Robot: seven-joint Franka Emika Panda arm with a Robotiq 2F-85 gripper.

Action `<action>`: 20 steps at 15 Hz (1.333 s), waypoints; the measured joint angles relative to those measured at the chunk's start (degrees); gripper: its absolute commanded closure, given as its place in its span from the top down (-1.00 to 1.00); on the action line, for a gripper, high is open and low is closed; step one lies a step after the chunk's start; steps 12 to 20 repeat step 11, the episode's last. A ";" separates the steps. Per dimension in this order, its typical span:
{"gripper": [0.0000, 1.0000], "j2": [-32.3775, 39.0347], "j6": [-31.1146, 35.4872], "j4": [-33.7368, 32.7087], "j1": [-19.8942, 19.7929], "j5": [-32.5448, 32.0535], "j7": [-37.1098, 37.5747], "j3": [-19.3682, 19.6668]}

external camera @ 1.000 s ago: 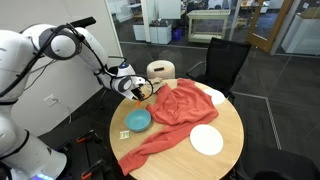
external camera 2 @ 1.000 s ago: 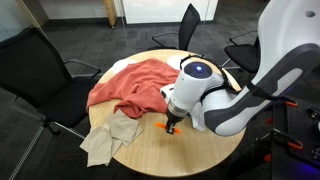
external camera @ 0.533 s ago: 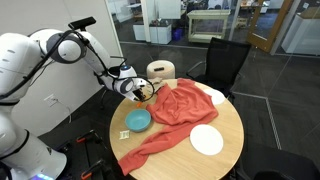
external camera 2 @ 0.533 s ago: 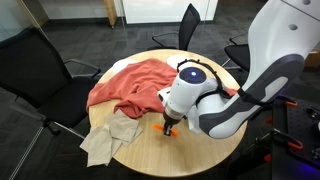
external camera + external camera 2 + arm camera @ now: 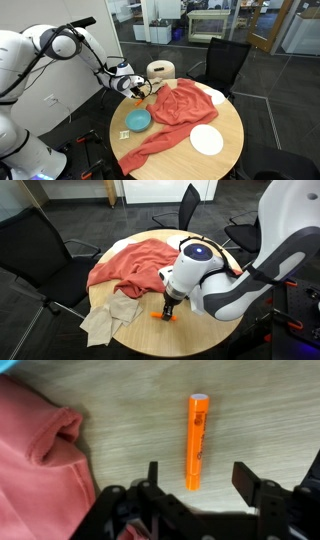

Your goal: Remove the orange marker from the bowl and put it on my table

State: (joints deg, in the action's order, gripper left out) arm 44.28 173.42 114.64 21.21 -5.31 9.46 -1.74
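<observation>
Light-wood desk [image 5: 260, 410] | 1 orange marker [image 5: 197, 442] lying flat, centred between jaws | jaws spread wide, empty | likely light, stiff, slick; may roll | best hold: mid-barrel, across its width

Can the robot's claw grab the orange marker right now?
Probably yes. The orange marker lies bare on the table, lined up between the fingers of the open gripper, and the red cloth sits aside.

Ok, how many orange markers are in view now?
1. The orange marker lies on the table beside the red-orange cloth, under the open gripper. Others could be hidden under the cloth.
</observation>
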 measured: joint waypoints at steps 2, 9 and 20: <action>1.00 -2.62 0.00 2.53 -0.04 0.16 0.00 -0.69; 1.00 -8.71 -0.03 8.69 -0.72 0.26 -0.01 -2.10; 1.00 -8.78 -0.03 8.84 -0.70 0.26 -0.05 -2.09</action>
